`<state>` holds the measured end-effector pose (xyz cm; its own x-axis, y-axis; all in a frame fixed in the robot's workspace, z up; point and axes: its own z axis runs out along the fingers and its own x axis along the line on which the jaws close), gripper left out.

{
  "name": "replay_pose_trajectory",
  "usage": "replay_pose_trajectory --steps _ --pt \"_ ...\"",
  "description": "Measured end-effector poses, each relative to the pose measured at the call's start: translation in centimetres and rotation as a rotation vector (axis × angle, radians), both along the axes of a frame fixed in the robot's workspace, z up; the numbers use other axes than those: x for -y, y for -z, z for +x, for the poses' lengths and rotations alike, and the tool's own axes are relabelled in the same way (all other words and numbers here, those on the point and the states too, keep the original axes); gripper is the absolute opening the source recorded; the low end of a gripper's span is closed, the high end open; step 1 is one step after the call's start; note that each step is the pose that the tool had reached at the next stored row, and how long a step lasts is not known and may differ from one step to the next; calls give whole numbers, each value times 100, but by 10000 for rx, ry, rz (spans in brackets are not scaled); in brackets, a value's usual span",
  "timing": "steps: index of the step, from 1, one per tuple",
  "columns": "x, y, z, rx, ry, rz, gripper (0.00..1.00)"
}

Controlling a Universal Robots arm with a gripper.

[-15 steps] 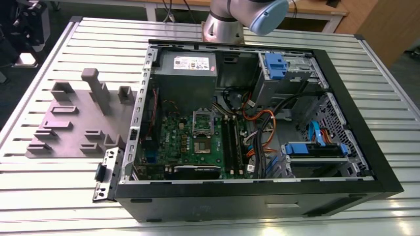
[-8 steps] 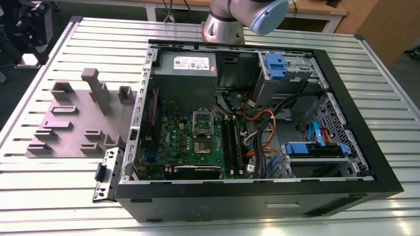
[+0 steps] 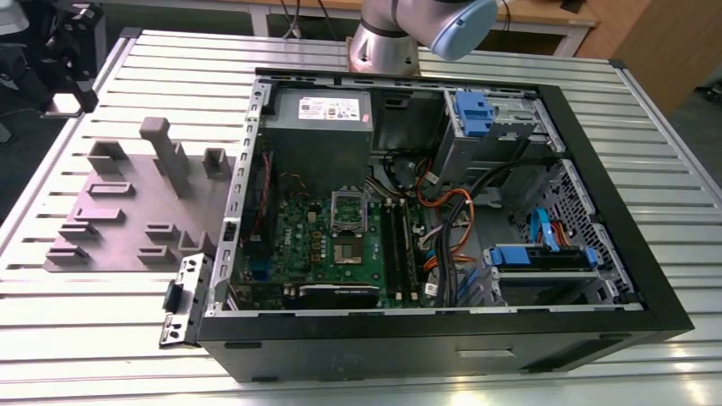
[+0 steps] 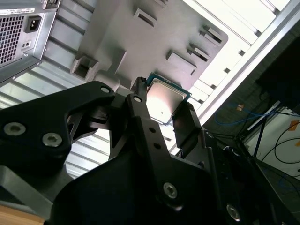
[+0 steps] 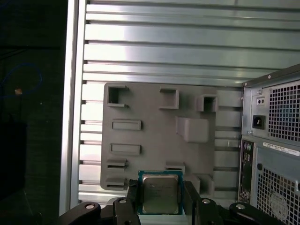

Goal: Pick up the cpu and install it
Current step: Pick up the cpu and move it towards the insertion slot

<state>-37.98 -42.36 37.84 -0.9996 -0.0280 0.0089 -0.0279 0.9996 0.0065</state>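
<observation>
Gripper (image 5: pixel 161 201): black fingers (image 5: pixel 132 199) pressed on opposite edges of cpu; cpu (image 5: pixel 160 192) (image 4: pixel 166 99): pinched between the fingers, metal top showing in both wrist views; grey fixture (image 5: pixel 154 136) beyond it; case (image 5: pixel 276 140) beside fixture.
</observation>
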Motion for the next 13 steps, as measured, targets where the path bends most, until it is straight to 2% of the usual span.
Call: replay_pose_trajectory --steps 13 --pt "1 0 19 0 0 0 47"
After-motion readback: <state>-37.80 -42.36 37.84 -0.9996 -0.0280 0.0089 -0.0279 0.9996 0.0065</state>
